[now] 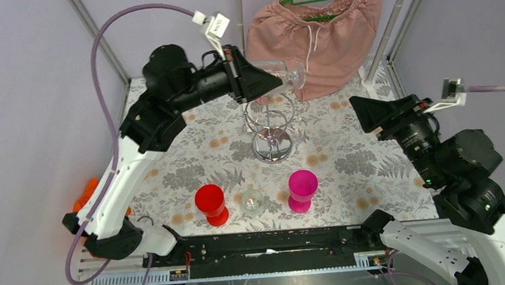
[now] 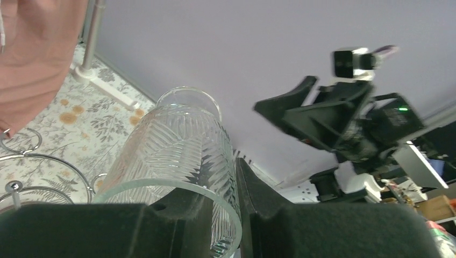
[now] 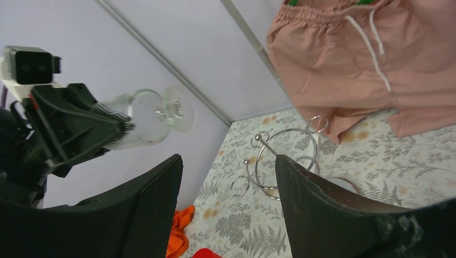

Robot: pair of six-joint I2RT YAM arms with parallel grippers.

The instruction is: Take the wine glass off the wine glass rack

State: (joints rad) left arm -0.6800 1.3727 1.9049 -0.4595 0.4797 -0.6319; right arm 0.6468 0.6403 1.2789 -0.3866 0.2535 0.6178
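Lilac walls are enclosing a desk (image 1: 169,159) that is wearing a fern-and-flower cloth, with pink shorts (image 1: 326,31) hanging from a green hanger at the back. Over the middle of the cloth, the left tool (image 1: 272,81) is gripping the wine glass (image 1: 292,75) by its ribbed bowl, with one finger inside the mouth and the other outside. It is holding the glass in the air above the wine glass rack (image 1: 272,124), apart from the wire ring, so the glass is already sitting clear of the stand. The hold on the bowl is probably deliberate: a rack like this is likely carrying a glass by its foot, which is leaving the bowl as the only part free to grasp. The glass's long axis is lying roughly level and running left to right in the top view. Its round foot is pointing toward the robot's right, at the shorts and the other arm, while its open mouth is facing back into the left tool. The right tool (image 3: 228,172) is in motion to the right of the rack, well apart from it, with its jaws standing wide and nothing between them. It is aiming at the glass, perhaps keeping out of the way or readying to receive it. A red cup (image 1: 210,203), a pink cup (image 1: 302,189) and a small clear glass (image 1: 251,200) are standing near the front edge, well apart from the rack.
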